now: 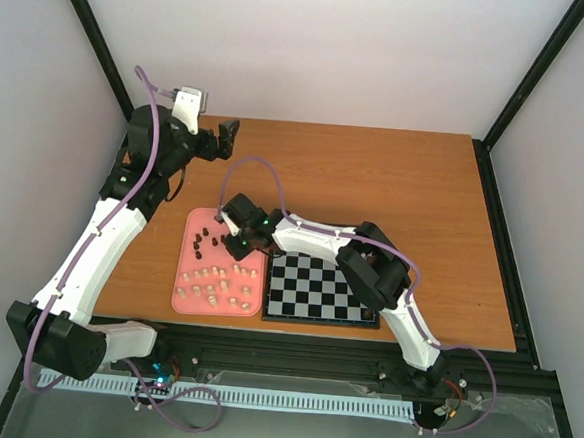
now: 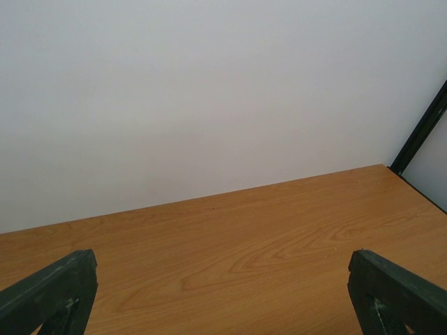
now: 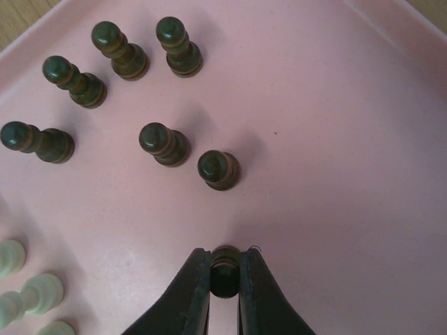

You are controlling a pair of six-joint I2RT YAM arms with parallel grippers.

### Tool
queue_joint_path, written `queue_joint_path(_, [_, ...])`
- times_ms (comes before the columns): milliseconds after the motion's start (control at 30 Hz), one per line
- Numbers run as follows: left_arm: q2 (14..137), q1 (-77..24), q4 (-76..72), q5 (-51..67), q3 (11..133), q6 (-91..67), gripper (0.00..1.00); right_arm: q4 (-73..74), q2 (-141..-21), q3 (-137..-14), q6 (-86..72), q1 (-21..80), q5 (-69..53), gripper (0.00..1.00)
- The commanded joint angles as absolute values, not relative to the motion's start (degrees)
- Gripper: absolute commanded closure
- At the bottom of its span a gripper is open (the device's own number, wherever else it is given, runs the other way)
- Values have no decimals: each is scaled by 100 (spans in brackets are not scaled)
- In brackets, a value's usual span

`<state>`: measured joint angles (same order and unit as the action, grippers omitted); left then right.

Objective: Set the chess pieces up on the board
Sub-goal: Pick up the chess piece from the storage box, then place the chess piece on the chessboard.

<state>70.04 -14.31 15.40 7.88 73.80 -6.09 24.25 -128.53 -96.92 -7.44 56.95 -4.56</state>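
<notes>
Pink rounded-corner plastic tray (image 1: 193, 224) with right gripper (image 3: 225, 276) clenched on one dark brown-black turned pawn (image 3: 225, 259).
Pinched between black fingers (image 3: 192, 293) low over the tray floor, toward the far right part of the tray. Six more dark chessmen (image 3: 164, 143) upright just beyond, each apart from its neighbours. Pale cream chessmen (image 1: 217, 286) scattered across the tray's near half. Black-and-pale-grey checked chessboard (image 1: 322, 289) flat on orange-brown wooden table (image 1: 375, 175), just right of the tray. Left gripper (image 2: 223, 300) released, fingers spread wide, raised over the table's far left corner.
</notes>
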Motion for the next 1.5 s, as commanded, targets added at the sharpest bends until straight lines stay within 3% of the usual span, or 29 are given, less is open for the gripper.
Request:
queue_joint_path(0, [7004, -1453, 1406, 743, 7402, -651, 0, 2331, -12656, -9559, -751, 5748, -240, 97])
queue_joint_path(467, [7043, -1450, 1419, 796, 7434, -645, 0, 1427, -9965, -6846, -1432, 5259, 1286, 97])
queue_joint_path(800, [7181, -1449, 1415, 901, 7485, -694, 0, 1842, -8199, -4965, -2012, 4071, 1621, 97])
queue_joint_path(1467, [7382, -1450, 1416, 888, 7548, -686, 0, 1518, -8732, -4641, -2096, 3241, 1129, 97])
